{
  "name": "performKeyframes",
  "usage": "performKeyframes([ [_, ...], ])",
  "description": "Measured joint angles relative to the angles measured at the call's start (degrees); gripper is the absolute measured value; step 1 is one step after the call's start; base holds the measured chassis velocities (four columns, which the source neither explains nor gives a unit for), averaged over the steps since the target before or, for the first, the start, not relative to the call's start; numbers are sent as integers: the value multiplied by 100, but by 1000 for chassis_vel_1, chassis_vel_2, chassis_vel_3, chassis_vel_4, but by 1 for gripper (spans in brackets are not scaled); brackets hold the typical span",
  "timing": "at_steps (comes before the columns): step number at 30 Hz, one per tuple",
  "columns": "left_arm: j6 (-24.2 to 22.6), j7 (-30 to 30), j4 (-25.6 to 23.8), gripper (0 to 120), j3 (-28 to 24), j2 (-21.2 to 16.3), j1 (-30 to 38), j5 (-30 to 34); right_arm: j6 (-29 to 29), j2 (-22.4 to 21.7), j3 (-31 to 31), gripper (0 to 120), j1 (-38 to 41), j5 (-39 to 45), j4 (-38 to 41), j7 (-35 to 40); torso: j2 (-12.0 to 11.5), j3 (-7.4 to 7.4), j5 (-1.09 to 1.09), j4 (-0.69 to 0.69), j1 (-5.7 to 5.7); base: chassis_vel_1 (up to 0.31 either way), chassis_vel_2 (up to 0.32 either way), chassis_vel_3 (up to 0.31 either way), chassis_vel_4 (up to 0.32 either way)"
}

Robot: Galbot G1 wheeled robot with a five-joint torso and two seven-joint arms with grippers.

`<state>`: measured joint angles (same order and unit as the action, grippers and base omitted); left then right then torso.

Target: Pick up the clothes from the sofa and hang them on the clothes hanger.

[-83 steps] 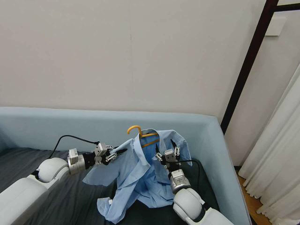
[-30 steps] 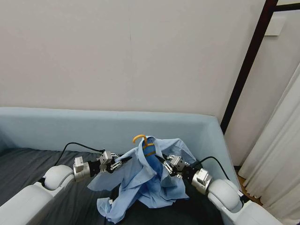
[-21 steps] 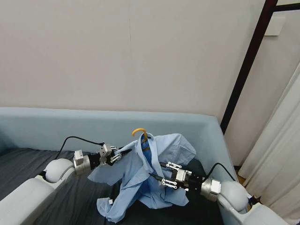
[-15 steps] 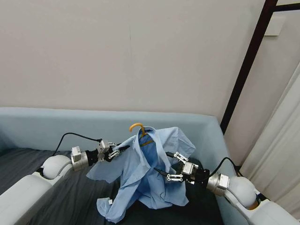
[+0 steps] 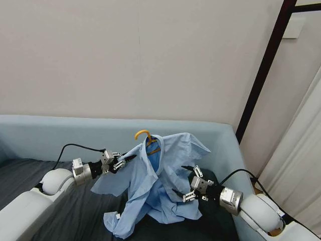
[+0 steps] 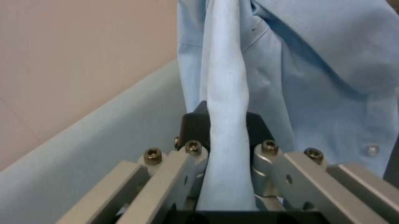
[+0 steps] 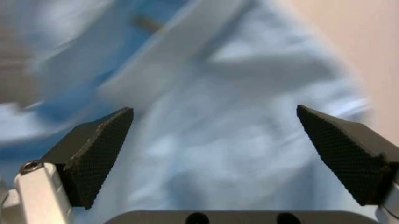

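Observation:
A light blue shirt (image 5: pixel 160 181) hangs over an orange hanger (image 5: pixel 144 136) above the sofa seat, its lower part heaped on the dark cushion (image 5: pixel 60 216). My left gripper (image 5: pixel 126 159) is shut on a fold of the shirt's left shoulder; in the left wrist view the cloth (image 6: pixel 225 121) runs between its fingers (image 6: pixel 184 161). My right gripper (image 5: pixel 189 185) stands open at the shirt's lower right, close to the fabric. In the right wrist view its black pads (image 7: pixel 100 149) are wide apart with the shirt (image 7: pixel 218 107) just ahead.
The pale blue sofa back (image 5: pixel 60 133) and right armrest (image 5: pixel 235 165) enclose the seat. A dark door frame (image 5: pixel 263 70) and white curtain (image 5: pixel 301 170) stand to the right. A plain wall rises behind.
My right gripper opened wider, moved right from near the collar and turned, and now stands open by the shirt's lower edge. My left gripper lifted the shoulder and hanger slightly.

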<state>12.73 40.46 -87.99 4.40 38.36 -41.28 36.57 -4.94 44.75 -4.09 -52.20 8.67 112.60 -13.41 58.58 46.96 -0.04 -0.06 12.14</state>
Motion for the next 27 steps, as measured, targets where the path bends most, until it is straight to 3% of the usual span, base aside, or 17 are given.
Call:
performKeyframes([
  [4,37,329,56,7,-52,-37,92,-35,191,-166,-56,100,249,140,3,217,0,0,-1,0,0,0,0,0,0],
  [8,171,1401,369,7,-251,-42,537,-239,508,-481,-79,100,402,455,-59,-411,0,0,0,-3,0,0,0,0,0],
  [13,218,2253,601,7,-599,-14,1022,-362,446,-626,-33,100,416,819,-123,-1025,0,0,2,-3,0,0,0,0,0],
  [20,285,2617,805,7,-1034,254,1559,-577,318,-807,-14,99,470,1027,-437,-1975,0,1,0,-4,0,0,0,0,0],
  [27,395,2677,920,7,-1158,409,1810,-776,323,-889,-67,73,790,1051,-903,-3114,-1,1,1,0,0,0,0,0,0],
])
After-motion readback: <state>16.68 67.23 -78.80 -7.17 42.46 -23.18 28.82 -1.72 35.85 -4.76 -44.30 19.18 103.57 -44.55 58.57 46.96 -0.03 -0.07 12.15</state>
